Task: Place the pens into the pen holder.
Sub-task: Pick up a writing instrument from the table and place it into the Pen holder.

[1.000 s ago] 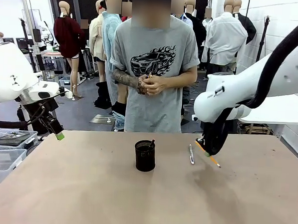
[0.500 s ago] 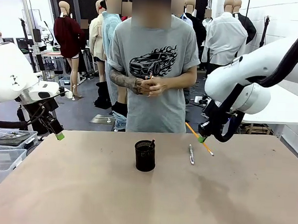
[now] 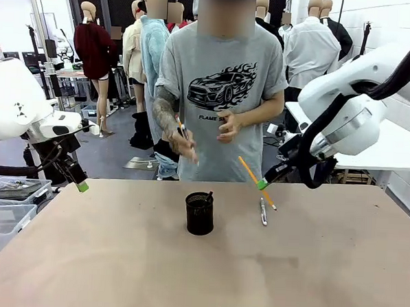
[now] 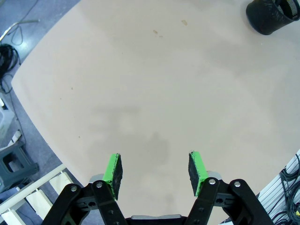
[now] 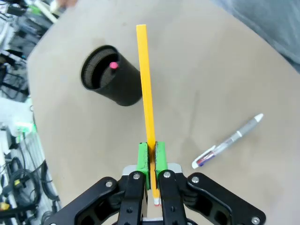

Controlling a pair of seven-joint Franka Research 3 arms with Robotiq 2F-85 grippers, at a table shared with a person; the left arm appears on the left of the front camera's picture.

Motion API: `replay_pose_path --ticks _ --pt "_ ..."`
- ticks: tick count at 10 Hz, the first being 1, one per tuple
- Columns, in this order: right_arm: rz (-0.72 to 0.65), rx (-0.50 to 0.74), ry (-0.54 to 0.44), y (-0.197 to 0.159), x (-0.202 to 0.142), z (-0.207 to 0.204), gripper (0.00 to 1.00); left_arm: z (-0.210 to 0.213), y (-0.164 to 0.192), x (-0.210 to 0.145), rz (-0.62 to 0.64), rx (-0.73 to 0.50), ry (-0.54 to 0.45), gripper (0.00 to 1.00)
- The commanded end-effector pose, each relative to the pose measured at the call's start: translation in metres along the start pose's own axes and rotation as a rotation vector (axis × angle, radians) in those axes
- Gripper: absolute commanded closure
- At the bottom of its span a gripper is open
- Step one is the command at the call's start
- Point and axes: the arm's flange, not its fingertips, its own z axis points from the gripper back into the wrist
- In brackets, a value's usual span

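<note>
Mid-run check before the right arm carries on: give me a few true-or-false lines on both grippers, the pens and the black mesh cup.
1. The right gripper is shut on the yellow-orange pencil. True.
2. The white-silver pen with a dark clip stands in the black wire-mesh pen holder. False: it lies flat on the tan table, apart from the holder.
3. A pink-tipped stick stands inside the pen holder. True.
4. The left gripper grips a pen. False: its jaws are open and empty above the table.
</note>
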Motion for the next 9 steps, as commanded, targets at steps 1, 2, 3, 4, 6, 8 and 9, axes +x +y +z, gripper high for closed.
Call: replay_pose_path --ticks 1,2,3,4,6,8,9 --pt "-0.007 0.034 -0.047 -0.008 -0.026 0.031 1.00 0.000 0.003 -0.001 -0.015 0.001 -0.012 0.26" --pt "-0.007 0.037 -0.092 -0.017 -0.041 0.061 1.00 0.000 0.003 -0.001 -0.015 0.001 -0.012 0.26" --pt "-0.031 0.025 -0.133 -0.025 -0.056 0.086 1.00 0.000 0.003 -0.001 -0.015 0.001 -0.012 0.26" --pt "-0.052 0.023 -0.181 -0.034 -0.074 0.111 1.00 0.000 0.003 -0.001 -0.015 0.001 -0.012 0.26" --pt "-0.096 0.006 -0.305 -0.044 -0.115 0.160 1.00 0.000 0.003 -0.001 -0.015 0.001 -0.012 0.26" --pt "-0.117 0.012 -0.404 -0.049 -0.142 0.181 1.00 0.000 0.003 -0.001 -0.015 0.001 -0.012 0.26" --pt "-0.101 0.037 -0.441 -0.047 -0.147 0.181 1.00 0.000 0.003 -0.001 -0.015 0.001 -0.012 0.26"
